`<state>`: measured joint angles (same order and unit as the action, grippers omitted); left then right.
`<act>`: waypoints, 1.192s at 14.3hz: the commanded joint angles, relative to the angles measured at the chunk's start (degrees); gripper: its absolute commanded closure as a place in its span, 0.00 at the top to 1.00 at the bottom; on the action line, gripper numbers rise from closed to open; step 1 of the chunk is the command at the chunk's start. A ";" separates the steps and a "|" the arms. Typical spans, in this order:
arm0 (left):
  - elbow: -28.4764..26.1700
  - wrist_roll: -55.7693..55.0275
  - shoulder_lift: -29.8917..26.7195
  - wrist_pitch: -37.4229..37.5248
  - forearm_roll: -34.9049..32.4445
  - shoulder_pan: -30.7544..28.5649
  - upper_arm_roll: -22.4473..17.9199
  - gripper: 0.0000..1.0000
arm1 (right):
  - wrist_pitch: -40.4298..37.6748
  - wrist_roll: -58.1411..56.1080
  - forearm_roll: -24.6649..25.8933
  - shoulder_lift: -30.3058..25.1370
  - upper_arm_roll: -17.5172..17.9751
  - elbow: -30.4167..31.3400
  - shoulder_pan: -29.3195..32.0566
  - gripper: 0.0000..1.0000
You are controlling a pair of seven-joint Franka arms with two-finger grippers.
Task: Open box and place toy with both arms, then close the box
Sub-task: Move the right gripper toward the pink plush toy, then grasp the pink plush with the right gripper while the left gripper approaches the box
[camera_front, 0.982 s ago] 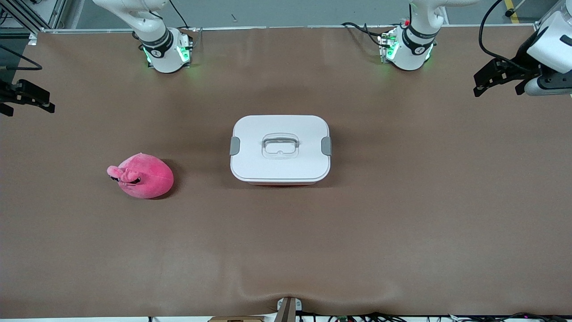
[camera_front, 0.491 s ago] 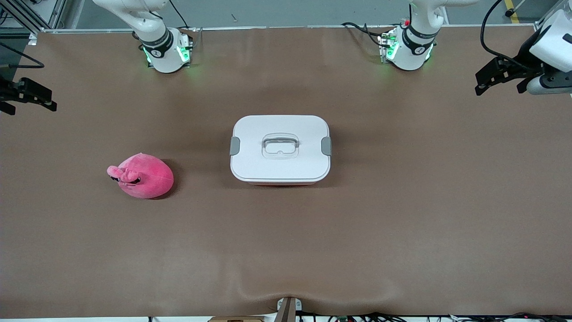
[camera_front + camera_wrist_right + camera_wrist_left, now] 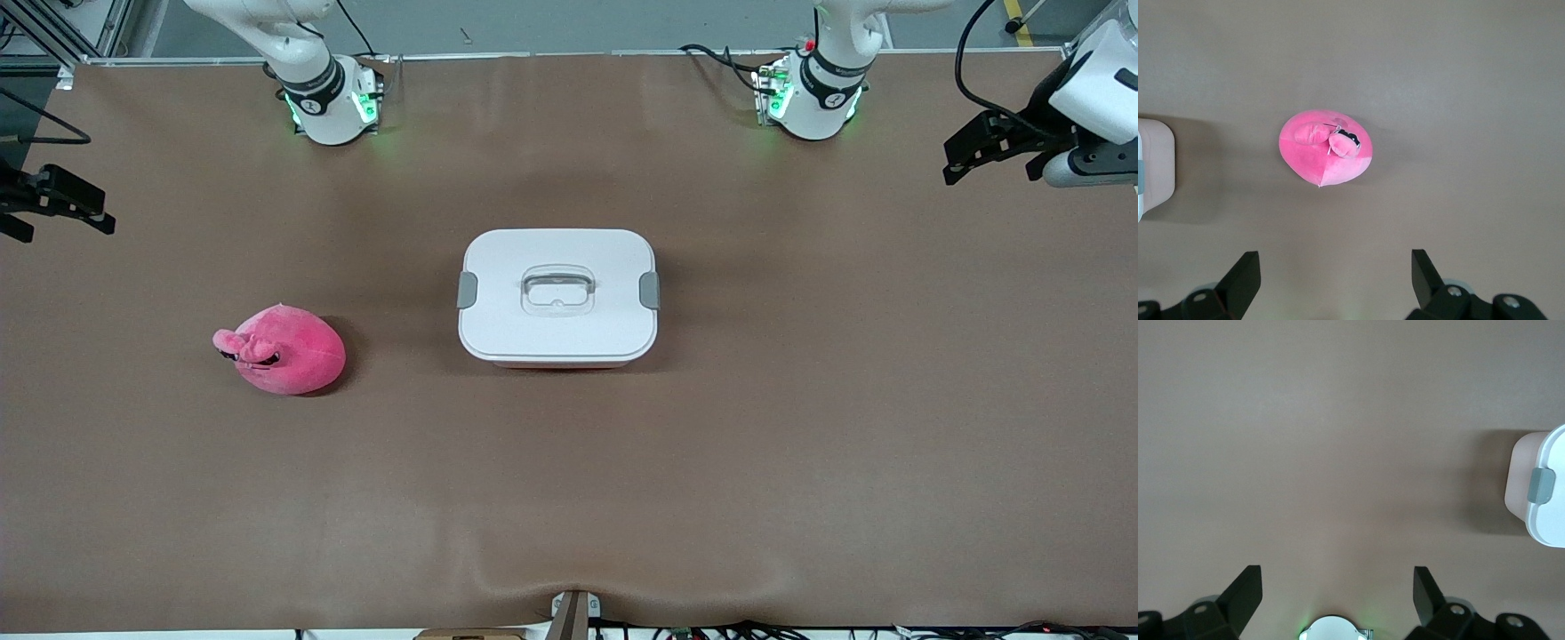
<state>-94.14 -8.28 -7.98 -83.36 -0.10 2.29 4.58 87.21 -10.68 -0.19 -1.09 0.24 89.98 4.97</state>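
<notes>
The box stands shut in the middle of the table, with its white lid, grey side clips and clear handle. The hot-pink plush toy lies toward the right arm's end of the table, apart from the box. My left gripper hangs open and empty over the left arm's end of the table. Its wrist view shows its spread fingers and the box's clip side. My right gripper hangs open and empty over the right arm's end. Its wrist view shows the toy and the box's edge.
The two arm bases with green lights stand along the table's back edge. A brown cover spans the whole table. A small mount sits at the edge nearest the front camera.
Both grippers have shifted slightly at their ends of the table. The box and the toy have not moved.
</notes>
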 commanded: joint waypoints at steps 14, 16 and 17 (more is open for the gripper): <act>1.06 -10.95 0.60 0.92 0.98 0.43 4.28 1.00 | 24.75 0.74 -4.63 16.01 0.55 8.55 -3.30 1.00; 0.80 -14.03 0.60 0.92 0.98 0.43 6.48 1.00 | 25.46 0.74 -4.82 17.61 0.55 8.81 -3.64 1.00; 0.80 -15.35 0.69 0.92 0.98 0.43 7.28 1.00 | 25.90 0.74 -4.82 17.70 0.55 9.60 -3.82 1.00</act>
<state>-94.16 -21.11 -7.86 -83.19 0.09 2.94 10.47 112.58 -10.50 -4.07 16.35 1.04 99.09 1.69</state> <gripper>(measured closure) 0.000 0.000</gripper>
